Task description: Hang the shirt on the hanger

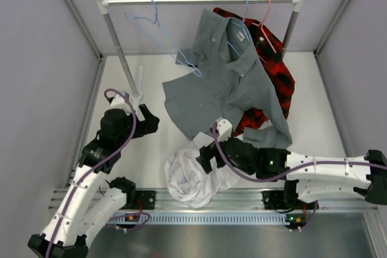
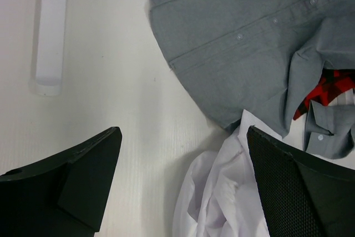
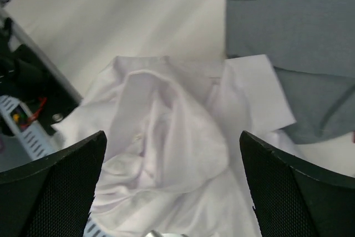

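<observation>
The white shirt (image 1: pixel 188 176) lies crumpled on the table near the front edge. My right gripper (image 1: pixel 204 156) hovers over its right side, open and empty; in the right wrist view the shirt (image 3: pixel 166 148) fills the space under the spread gripper (image 3: pixel 172 137). My left gripper (image 1: pixel 150 122) is open and empty, up and left of the shirt; in the left wrist view (image 2: pixel 183 137) the shirt (image 2: pixel 222 198) lies below its right finger (image 2: pixel 299 187). The bare light-blue hanger (image 1: pixel 160 34) hangs at the left of the rail.
The white rack's rail (image 1: pixel 199 0) spans the back, with its left post (image 1: pixel 121 52) and foot (image 2: pixel 52 31) near my left gripper. A grey shirt (image 1: pixel 233 86) on a blue hanger drapes down to the table, over a red plaid shirt (image 1: pixel 275 74) on a pink hanger (image 1: pixel 264 16).
</observation>
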